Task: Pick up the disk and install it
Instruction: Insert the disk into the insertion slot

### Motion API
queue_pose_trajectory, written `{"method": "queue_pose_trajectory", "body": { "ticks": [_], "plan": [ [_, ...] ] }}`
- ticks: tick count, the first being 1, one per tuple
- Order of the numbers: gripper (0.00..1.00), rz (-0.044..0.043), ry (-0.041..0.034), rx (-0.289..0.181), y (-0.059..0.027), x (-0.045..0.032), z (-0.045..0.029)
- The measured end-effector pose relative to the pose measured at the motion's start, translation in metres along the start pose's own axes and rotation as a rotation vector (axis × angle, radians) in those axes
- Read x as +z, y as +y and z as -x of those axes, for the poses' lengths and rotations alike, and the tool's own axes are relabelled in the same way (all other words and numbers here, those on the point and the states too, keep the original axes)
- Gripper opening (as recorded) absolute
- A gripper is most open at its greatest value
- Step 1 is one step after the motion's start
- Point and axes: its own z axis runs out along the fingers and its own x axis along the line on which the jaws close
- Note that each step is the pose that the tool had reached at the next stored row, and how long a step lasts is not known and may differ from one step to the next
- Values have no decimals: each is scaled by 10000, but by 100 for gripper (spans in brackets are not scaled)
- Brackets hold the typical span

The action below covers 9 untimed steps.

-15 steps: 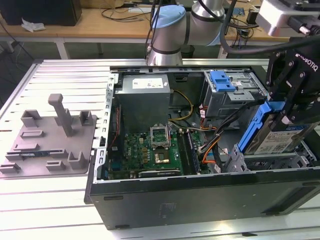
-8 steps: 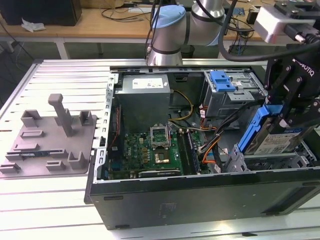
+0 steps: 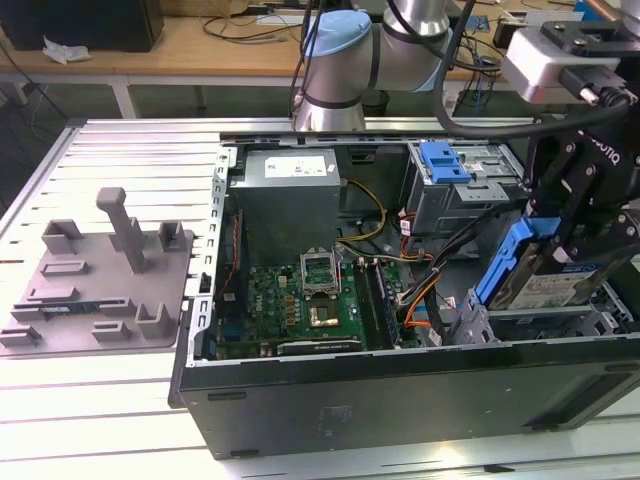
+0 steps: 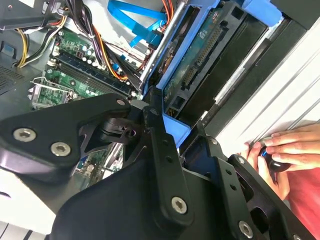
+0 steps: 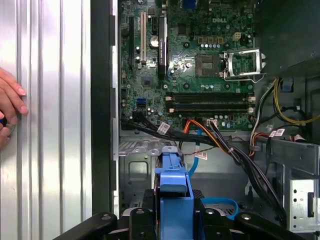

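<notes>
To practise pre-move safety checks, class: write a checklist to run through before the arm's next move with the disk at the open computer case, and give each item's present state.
1. Grip on the disk: ok. The tool is shut on the disk at its blue frame.
2. Disk over the drive bay: ok. It hangs above it.
3. Disk seated in the bay: not ok, not yet in.
4. Cables out of the disk's path: cannot tell.
5. Person's hand outside the case: ok. It rests on the ribbed table.
</notes>
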Motion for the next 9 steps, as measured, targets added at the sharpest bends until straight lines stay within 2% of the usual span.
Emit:
{"method": "queue_pose_trajectory", "body": {
  "ticks": [4,6,9],
  "plan": [
    [38,1,2,-1,-1,25,0],
    [50,1,1,-1,-1,30,0],
    [50,1,0,0,-1,32,0]
  ]
}}
